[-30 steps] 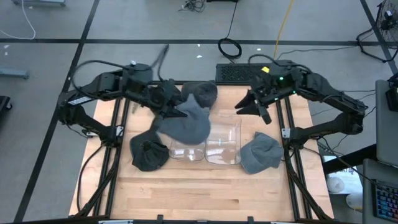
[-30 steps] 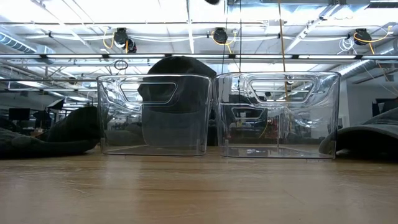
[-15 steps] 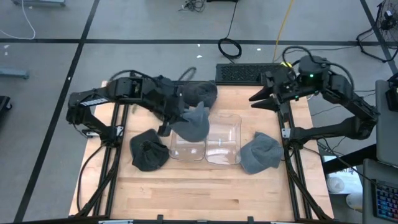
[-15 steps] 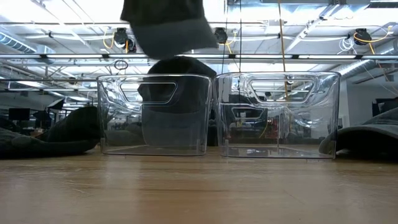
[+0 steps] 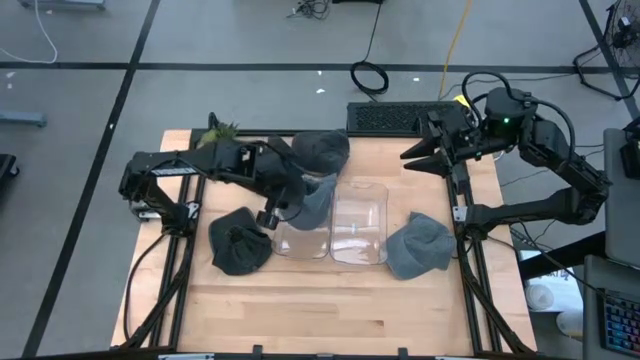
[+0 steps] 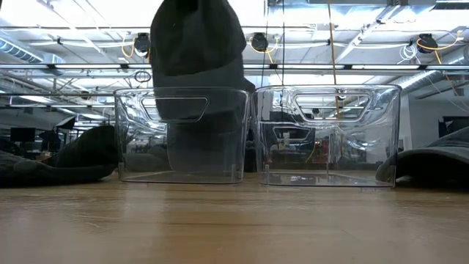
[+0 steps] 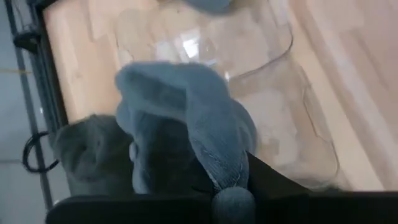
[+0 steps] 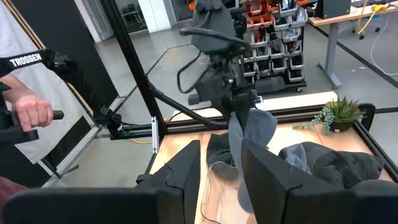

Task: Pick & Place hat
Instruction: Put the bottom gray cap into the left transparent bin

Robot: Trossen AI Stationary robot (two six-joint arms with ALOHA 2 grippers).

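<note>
The left gripper [image 5: 283, 205] pinches a grey-blue baseball cap, which hangs straight below it, its long axis vertical, over the left clear bin [image 5: 300, 238]. The right gripper [image 5: 415, 157], fingers slightly parted, waits well apart.

light: bright, overhead | low view: ceiling glare | left wrist: blurred, perhaps motion
</note>
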